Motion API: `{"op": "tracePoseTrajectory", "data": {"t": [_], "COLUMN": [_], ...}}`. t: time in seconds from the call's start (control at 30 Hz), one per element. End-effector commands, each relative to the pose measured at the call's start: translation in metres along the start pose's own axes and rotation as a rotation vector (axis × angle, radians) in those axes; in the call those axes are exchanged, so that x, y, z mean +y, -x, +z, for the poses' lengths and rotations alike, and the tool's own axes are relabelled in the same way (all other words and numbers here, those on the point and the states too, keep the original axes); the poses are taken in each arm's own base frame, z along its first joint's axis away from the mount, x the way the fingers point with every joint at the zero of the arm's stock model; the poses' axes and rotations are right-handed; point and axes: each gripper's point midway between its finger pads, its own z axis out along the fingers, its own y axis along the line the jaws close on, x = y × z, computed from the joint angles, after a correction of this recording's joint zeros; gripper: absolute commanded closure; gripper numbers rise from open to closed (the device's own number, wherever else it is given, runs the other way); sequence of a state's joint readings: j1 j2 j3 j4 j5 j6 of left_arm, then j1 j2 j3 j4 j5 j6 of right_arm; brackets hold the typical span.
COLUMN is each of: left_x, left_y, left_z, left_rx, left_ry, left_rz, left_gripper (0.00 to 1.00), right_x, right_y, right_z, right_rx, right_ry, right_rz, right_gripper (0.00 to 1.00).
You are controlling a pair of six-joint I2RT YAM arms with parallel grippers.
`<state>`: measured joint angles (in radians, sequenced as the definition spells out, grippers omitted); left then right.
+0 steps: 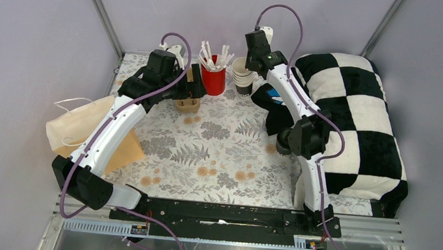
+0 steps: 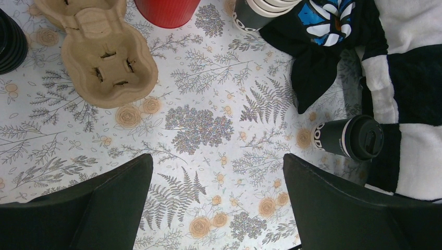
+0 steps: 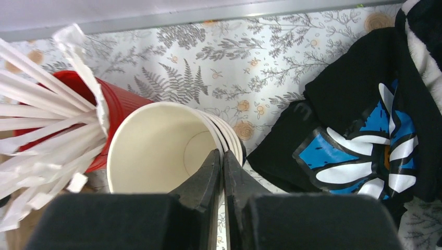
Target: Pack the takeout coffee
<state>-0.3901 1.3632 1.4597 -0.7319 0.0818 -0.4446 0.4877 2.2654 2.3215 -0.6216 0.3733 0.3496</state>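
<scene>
Presently: right gripper (image 3: 223, 154) pinched shut on the rim of the lidless cup stack (image 3: 156, 151), left gripper (image 2: 216, 161) wide open and empty; lidded takeout cup (image 2: 349, 138) stands upright and unpacked, probably the next thing to fetch.

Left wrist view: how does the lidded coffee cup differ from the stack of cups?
The lidded coffee cup is single with a black lid; the stack of cups is several nested, lidless, cream-rimmed. The lidded cup is by the checkered pillow, the stack beside the red cup. Both have dark walls with white lettering.

red cup (image 1: 213, 80) beside cup stack (image 1: 244, 78), pillow (image 1: 351, 117) rt
</scene>
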Motion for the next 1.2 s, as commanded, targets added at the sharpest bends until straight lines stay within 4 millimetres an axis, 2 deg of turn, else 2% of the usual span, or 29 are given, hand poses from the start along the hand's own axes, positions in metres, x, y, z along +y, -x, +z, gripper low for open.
{"op": "tracePoseTrajectory", "data": {"t": [0.0, 0.03, 0.13, 0.23, 0.27, 0.33, 0.37, 0.4, 0.5, 0.57, 0.63, 0.67, 0.7, 0.73, 0.77, 0.8, 0.83, 0.87, 0.9, 0.93, 0.97, 1.0, 1.07, 1.1, 1.13, 1.17], "left_x": [-0.009, -0.010, -0.016, -0.017, -0.018, -0.017, -0.018, -0.019, -0.018, -0.018, -0.018, -0.019, -0.020, -0.021, -0.021, -0.020, -0.019, -0.020, -0.022, -0.023, -0.023, -0.024, -0.026, -0.025, -0.024, -0.025], "left_y": [0.024, 0.024, 0.026, 0.025, 0.025, 0.025, 0.024, 0.024, 0.026, 0.025, 0.025, 0.024, 0.024, 0.025, 0.025, 0.025, 0.024, 0.023, 0.024, 0.023, 0.023, 0.024, 0.024, 0.024, 0.023, 0.022], "left_z": [-0.014, -0.014, -0.016, -0.014, -0.014, -0.015, -0.015, -0.014, -0.017, -0.017, -0.017, -0.016, -0.016, -0.016, -0.017, -0.017, -0.016, -0.015, -0.016, -0.015, -0.013, -0.013, -0.013, -0.013, -0.012, -0.011], "left_rx": [-0.087, -0.087, -0.094, -0.093, -0.092, -0.095, -0.094, -0.092, -0.099, -0.096, -0.098, -0.096, -0.093, -0.092, -0.096, -0.095, -0.091, -0.088, -0.087, -0.088, -0.085, -0.083, -0.083, -0.087, -0.082, -0.074], "left_ry": [-0.013, -0.015, -0.019, -0.017, -0.019, -0.013, -0.014, -0.016, -0.010, -0.010, -0.012, -0.014, -0.017, -0.022, -0.024, -0.019, -0.016, -0.021, -0.030, -0.036, -0.035, -0.037, -0.045, -0.044, -0.042, -0.044], "left_rz": [0.032, 0.035, 0.066, 0.073, 0.078, 0.079, 0.081, 0.083, 0.090, 0.093, 0.090, 0.089, 0.089, 0.090, 0.089, 0.089, 0.087, 0.086, 0.084, 0.081, 0.078, 0.077, 0.076, 0.075, 0.073, 0.072], "left_gripper": [0.01, 0.01, 0.01, 0.01, 0.01, 0.01, 0.01, 0.01, 0.01, 0.01, 0.01, 0.01, 0.01, 0.01, 0.01, 0.01, 0.01, 0.01, 0.01, 0.01, 0.01, 0.01, 0.01, 0.01, 0.01, 0.01], "right_x": [0.011, 0.011, 0.007, 0.007, 0.007, 0.010, 0.007, 0.004, 0.006, 0.001, 0.006, 0.003, -0.001, -0.005, -0.003, -0.004, -0.005, -0.007, -0.003, -0.001, -0.006, -0.010, -0.003, 0.000, -0.002, -0.002], "right_y": [0.063, 0.057, 0.057, 0.046, 0.052, 0.047, 0.043, 0.045, 0.053, 0.052, 0.045, 0.038, 0.037, 0.052, 0.059, 0.052, 0.055, 0.056, 0.064, 0.061, 0.047, 0.046, 0.050, 0.047, 0.042, 0.046], "right_z": [-0.043, -0.035, -0.042, -0.034, -0.037, -0.031, -0.026, -0.028, -0.030, -0.035, -0.028, -0.024, -0.026, -0.044, -0.048, -0.040, -0.043, -0.045, -0.055, -0.049, -0.039, -0.039, -0.049, -0.048, -0.044, -0.047], "right_rx": [-0.173, -0.142, -0.127, -0.124, -0.137, -0.146, -0.089, -0.055, -0.121, -0.057, -0.102, -0.055, -0.019, -0.083, -0.168, -0.161, -0.086, -0.077, -0.130, -0.179, -0.100, -0.045, -0.149, -0.150, -0.067, -0.044], "right_ry": [0.105, 0.112, 0.091, 0.151, 0.151, 0.182, 0.183, 0.175, 0.216, 0.215, 0.237, 0.254, 0.265, 0.271, 0.296, 0.310, 0.307, 0.286, 0.287, 0.294, 0.282, 0.276, 0.284, 0.290, 0.305, 0.310], "right_rz": [0.113, 0.116, 0.103, 0.159, 0.166, 0.175, 0.202, 0.213, 0.258, 0.291, 0.276, 0.314, 0.327, 0.328, 0.336, 0.351, 0.358, 0.341, 0.311, 0.296, 0.325, 0.324, 0.272, 0.284, 0.318, 0.325], "right_gripper": [1.00, 1.00, 1.00, 1.00, 1.00, 1.00, 1.00, 1.00, 1.00, 1.00, 1.00, 1.00, 1.00, 1.00, 1.00, 1.00, 1.00, 1.00, 1.00, 1.00, 1.00, 1.00, 1.00, 1.00, 1.00, 1.00]}}
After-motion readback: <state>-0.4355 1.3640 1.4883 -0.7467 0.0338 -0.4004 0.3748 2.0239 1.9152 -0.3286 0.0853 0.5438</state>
